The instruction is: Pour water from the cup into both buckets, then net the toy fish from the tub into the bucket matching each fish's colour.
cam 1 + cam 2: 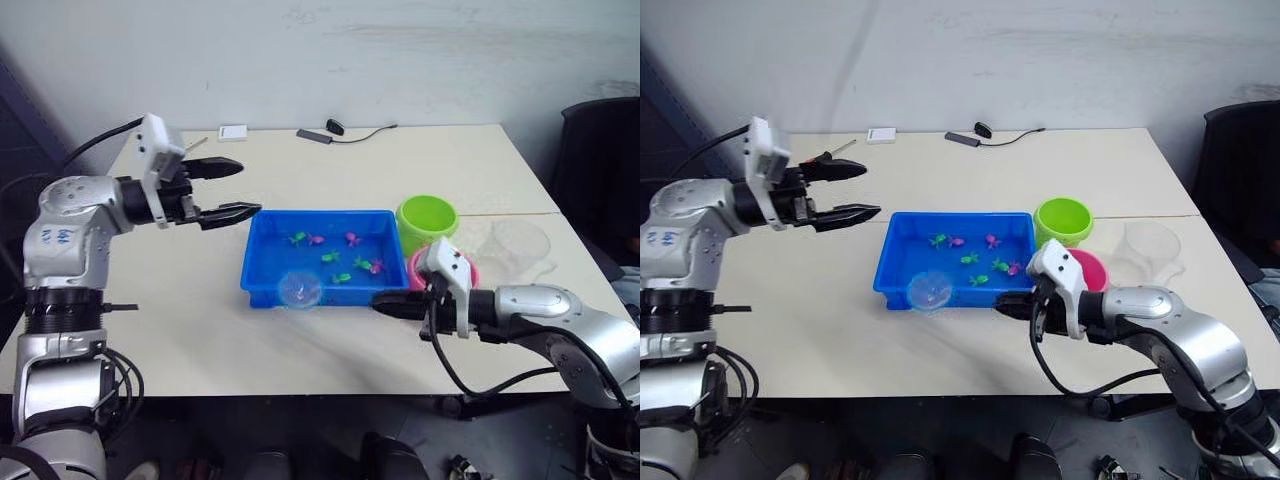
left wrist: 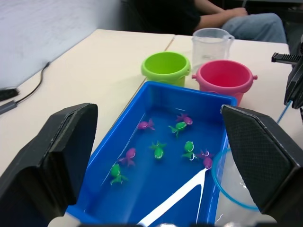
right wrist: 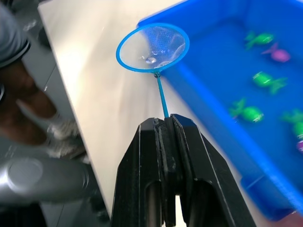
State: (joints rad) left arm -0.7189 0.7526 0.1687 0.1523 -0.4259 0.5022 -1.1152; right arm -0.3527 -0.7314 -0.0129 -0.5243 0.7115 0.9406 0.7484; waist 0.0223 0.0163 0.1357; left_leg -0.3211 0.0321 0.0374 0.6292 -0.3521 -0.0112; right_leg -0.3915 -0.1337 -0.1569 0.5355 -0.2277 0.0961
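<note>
1. Holding the net (image 3: 153, 47) by its thin stick, the right pincer (image 3: 166, 124) is squeezed tight on it at the near right side of the tub (image 1: 262, 270).
2. The net's hoop sits over the tub's near left edge.
3. The left pincer (image 1: 232, 190) is spread wide and holds nothing, up over the tabletop (image 1: 470, 165) just left of the tub.
4. Green and pink toy fish (image 2: 158, 150) lie in the tub.
5. The green bucket (image 1: 427, 220) and pink bucket (image 2: 223, 78) stand right of the tub, with the cup (image 1: 1152, 251) further right.
</note>
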